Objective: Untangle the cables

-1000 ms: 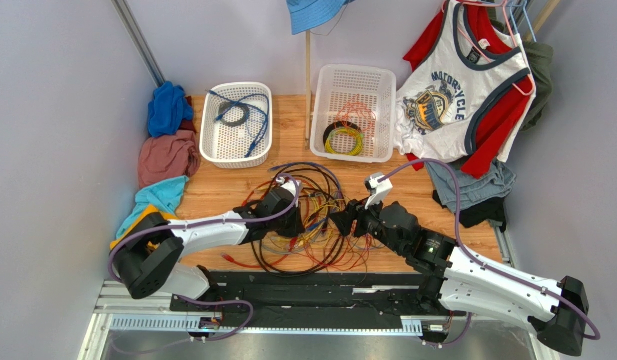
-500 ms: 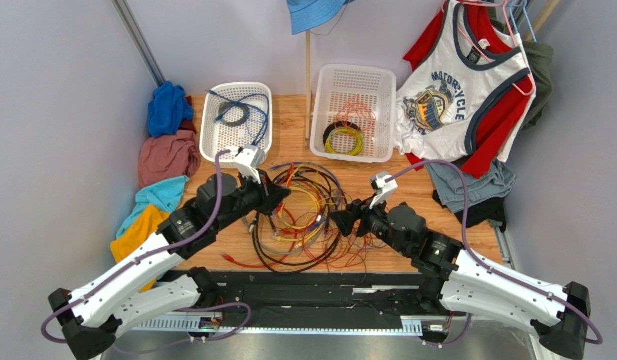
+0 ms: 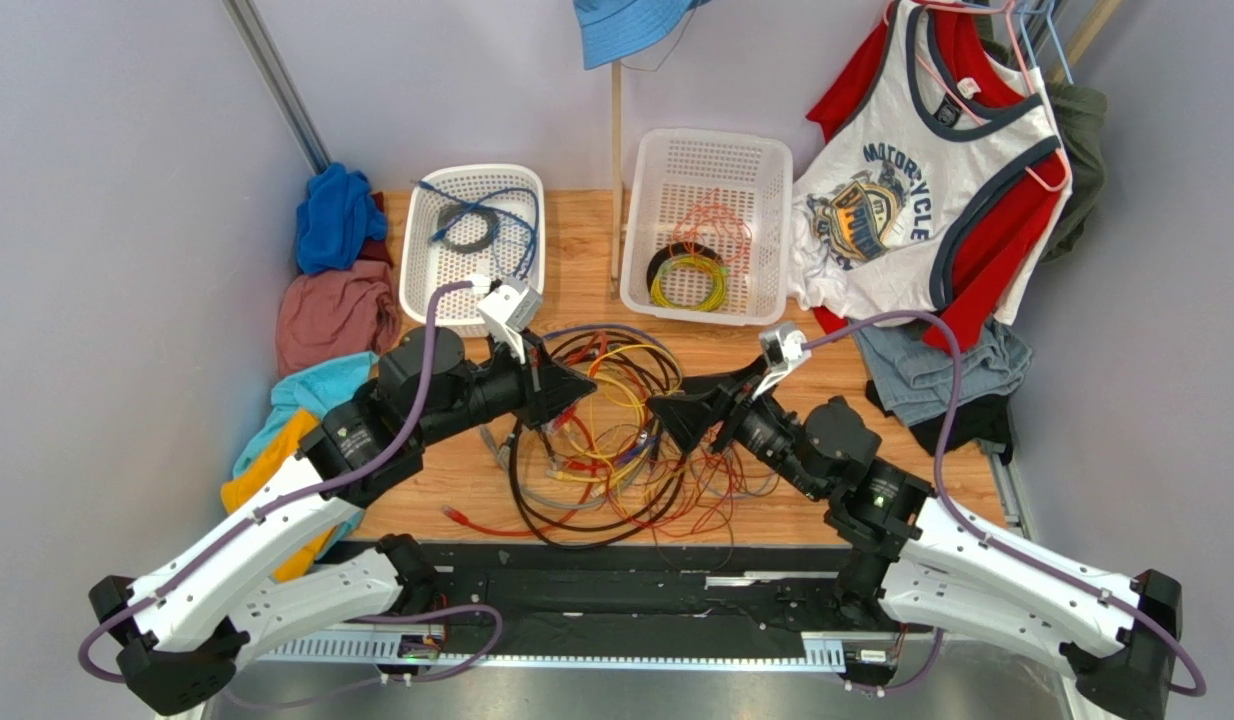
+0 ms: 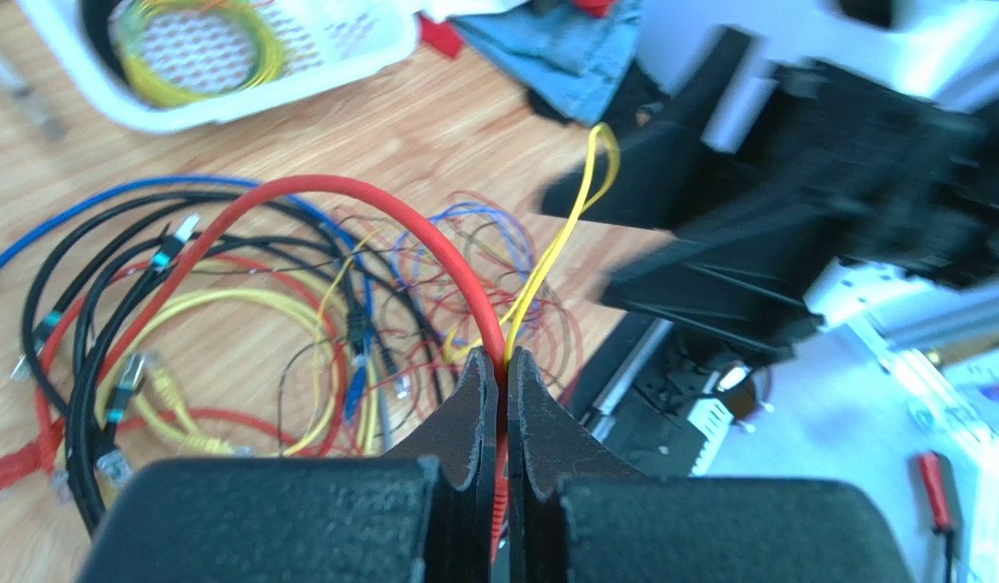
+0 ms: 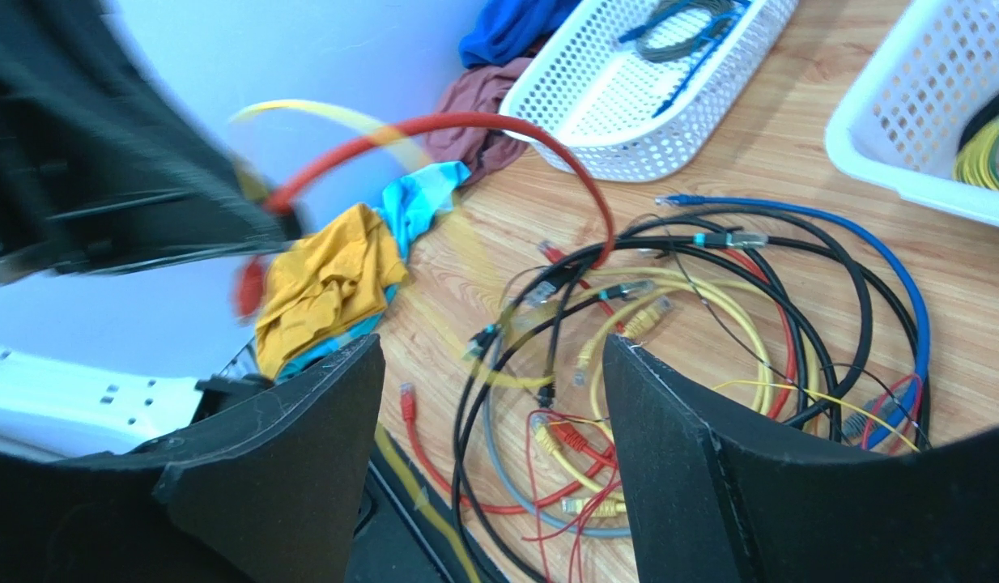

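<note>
Your left tool (image 4: 504, 364) is clamped tight on a red cable (image 4: 346, 194) and a thin yellow wire (image 4: 565, 231), both of which rise out of its closed tips above the bench (image 3: 586, 255). Your right tool (image 5: 492, 352) faces it from nearby, jaws spread wide with nothing between them. The rest of the cables (image 3: 608, 458) lie in a tangled heap of loops on the wood between the two arms, on the near side of the two white baskets (image 3: 458, 278).

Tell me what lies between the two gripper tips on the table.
In the top view, loops of the cables, mostly yellow and red, fill the stretch between the left gripper and the right gripper.
</note>
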You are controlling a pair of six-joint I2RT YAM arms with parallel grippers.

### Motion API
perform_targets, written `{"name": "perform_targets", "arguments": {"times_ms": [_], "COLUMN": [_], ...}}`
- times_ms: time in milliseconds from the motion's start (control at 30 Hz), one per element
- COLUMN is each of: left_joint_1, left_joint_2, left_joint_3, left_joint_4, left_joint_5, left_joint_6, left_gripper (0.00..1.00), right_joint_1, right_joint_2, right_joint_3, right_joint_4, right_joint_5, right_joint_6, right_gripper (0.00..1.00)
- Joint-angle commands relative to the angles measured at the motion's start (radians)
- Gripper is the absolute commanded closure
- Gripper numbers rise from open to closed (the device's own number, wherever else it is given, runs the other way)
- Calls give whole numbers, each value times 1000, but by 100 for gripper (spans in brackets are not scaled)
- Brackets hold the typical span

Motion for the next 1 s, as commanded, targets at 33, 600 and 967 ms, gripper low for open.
{"name": "perform_targets", "arguments": {"times_ms": [33,600,967], "left_joint_1": [-3,-4,-154], "left_joint_2": [-39,-143,-121], "left_joint_3": [83,-342,-491], "left_joint_4": [52,285,482], "left_joint_5": [206,-152,-330], "left_joint_6": [91,215,336], "left_gripper": [100,100,100], "right_joint_1": [-110,-277,-390], "right_joint_2": [24,-55,324], "right_joint_3": [-1,152,221], "right_joint_4": [140,-264,-196], "right_joint_5": [-80,-144,-555], "right_joint_6": [124,240,380], "right_gripper": [28,27,23]}}
